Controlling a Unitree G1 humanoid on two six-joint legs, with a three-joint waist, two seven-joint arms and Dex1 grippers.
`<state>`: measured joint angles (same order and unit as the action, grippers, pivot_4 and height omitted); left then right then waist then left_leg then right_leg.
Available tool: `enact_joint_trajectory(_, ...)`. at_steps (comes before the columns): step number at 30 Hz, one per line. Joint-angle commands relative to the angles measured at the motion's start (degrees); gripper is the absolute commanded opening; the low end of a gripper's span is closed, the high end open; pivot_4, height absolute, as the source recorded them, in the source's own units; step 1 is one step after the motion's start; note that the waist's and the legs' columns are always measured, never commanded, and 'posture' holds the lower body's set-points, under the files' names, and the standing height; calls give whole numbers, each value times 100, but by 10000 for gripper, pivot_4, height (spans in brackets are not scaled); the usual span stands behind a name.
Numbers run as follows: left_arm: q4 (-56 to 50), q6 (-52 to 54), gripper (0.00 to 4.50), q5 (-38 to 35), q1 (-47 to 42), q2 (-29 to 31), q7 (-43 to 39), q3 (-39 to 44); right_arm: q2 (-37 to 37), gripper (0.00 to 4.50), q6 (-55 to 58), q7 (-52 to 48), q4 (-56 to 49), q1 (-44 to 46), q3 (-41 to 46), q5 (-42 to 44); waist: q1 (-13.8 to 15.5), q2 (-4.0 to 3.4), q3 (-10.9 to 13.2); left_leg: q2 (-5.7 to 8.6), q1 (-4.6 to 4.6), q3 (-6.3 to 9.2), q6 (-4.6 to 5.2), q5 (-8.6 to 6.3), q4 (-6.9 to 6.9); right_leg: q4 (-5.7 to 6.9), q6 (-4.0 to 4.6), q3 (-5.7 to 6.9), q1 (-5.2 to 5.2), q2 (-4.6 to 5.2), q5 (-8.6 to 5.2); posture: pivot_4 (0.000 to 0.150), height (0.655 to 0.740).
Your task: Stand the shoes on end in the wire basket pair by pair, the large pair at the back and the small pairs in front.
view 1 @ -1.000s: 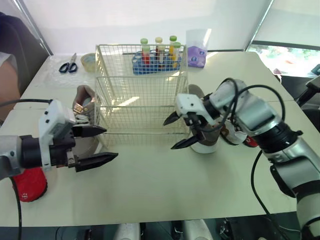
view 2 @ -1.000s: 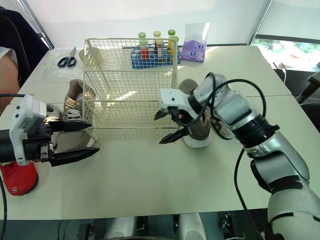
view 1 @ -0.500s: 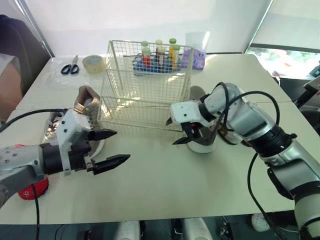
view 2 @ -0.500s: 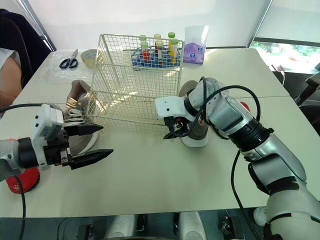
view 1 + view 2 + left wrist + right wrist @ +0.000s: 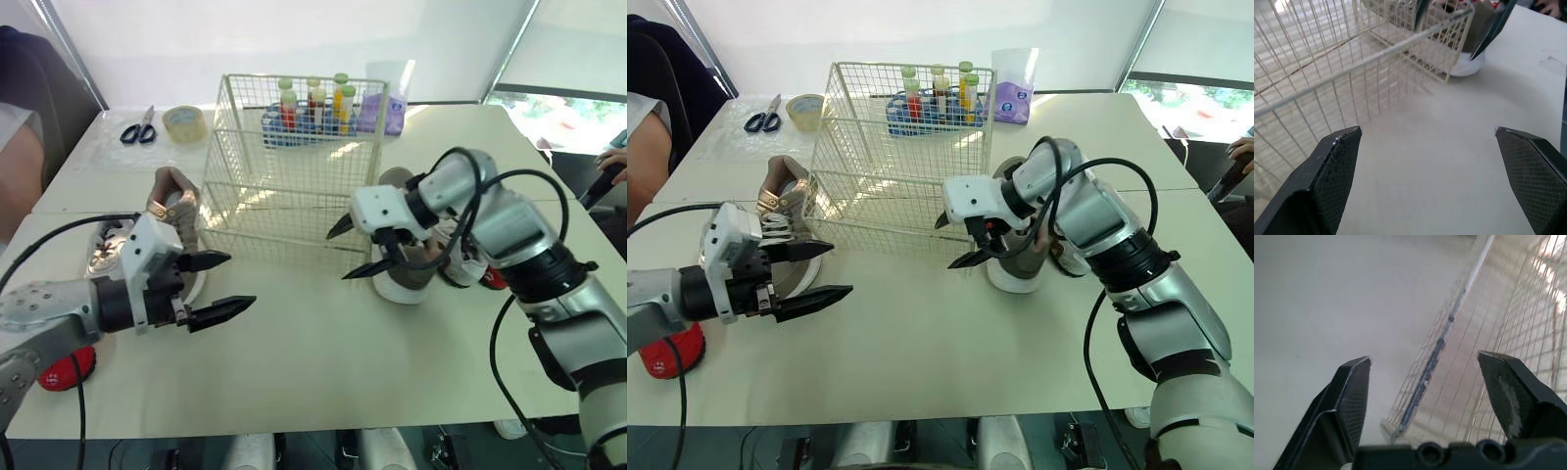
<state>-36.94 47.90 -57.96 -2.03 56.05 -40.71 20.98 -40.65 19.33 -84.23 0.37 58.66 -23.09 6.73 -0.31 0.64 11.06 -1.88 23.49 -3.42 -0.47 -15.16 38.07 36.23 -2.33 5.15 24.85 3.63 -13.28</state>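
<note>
So, this one's basically at the start: the wire basket (image 5: 284, 211) sits mid-desk with no shoes in it yet. Both end effectors have their fingers spread wide and nothing held.

- **Left:** the left end effector (image 5: 240, 279) hangs off the basket's near left corner, close to a tan lace-up shoe (image 5: 174, 201) that sits just beside the basket's left side.
- **Right:** the right end effector (image 5: 338, 257) is at the near right corner, right in front of a brown shoe with a white sole (image 5: 1017, 274).

My read is we're still turning and placing the basket. For the next move I'd close on the basket's near rim and turn the basket straight. A red shoe (image 5: 671, 351) waits at the near left edge.

The desk (image 5: 313, 362) is pale and matte. Scissors (image 5: 137, 125), a tape roll (image 5: 183, 121), a rack of capped tubes (image 5: 313, 113) and a purple pouch (image 5: 1011, 98) sit along the far side. There's a bright window (image 5: 558, 108) far right and a person (image 5: 15, 147) seated on the left.
</note>
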Motion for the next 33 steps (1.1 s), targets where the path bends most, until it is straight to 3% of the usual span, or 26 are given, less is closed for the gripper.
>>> enact_joint_trajectory(1,-21,-120,45000,97,-101,-15,-62,-34,-25,44882,-144,-56,-181,96,407,270,-13,2,-1,0,0,0,0,0,0,0,0,0,0,0,0,1500,7400)
enact_joint_trajectory(8,-8,-79,45000,161,-86,-33,-102,-8,158,44882,-25,96,-154,-186,497,397,-31,2,-1,-2,-8,-1,0,0,0,8,1,-1,-3,-1,0,1500,7400)
enact_joint_trajectory(12,-19,-31,45000,174,-10,15,-110,52,-24,44882,610,67,-573,110,298,188,-31,1,-1,-2,-8,-2,0,1,1,9,1,-2,-3,0,0,1500,7400)
enact_joint_trajectory(15,1,-43,45000,245,-128,-5,-51,-95,-137,44882,935,96,-855,440,-258,-469,-37,1,-1,-3,-8,-1,0,1,1,13,1,-3,2,1,0,1500,7400)
enact_joint_trajectory(20,44,-103,45000,371,-369,-210,38,-399,270,44882,1703,350,-1062,689,-835,-869,-36,3,-3,-3,-10,0,-1,1,1,16,2,-3,2,-1,0,1500,7400)
enact_joint_trajectory(23,49,-175,45000,538,-330,-350,56,-549,255,37060,1914,458,-1244,574,-1248,-1268,-28,3,-3,-2,-8,-1,-1,1,1,18,1,-4,2,1,0,1500,7400)
enact_joint_trajectory(30,111,-232,45000,752,-364,-463,-4,-639,93,1592,1970,520,-1266,501,-1422,-1605,-33,3,-3,2,-8,-2,-1,1,8,18,1,-3,0,3,0,1500,7400)
enact_joint_trajectory(33,124,-223,45000,784,-403,-470,-37,-640,120,490,1777,639,-1143,479,-1376,-1711,-63,3,-3,0,-9,-7,-1,1,3,19,1,-8,5,0,0,1500,7400)
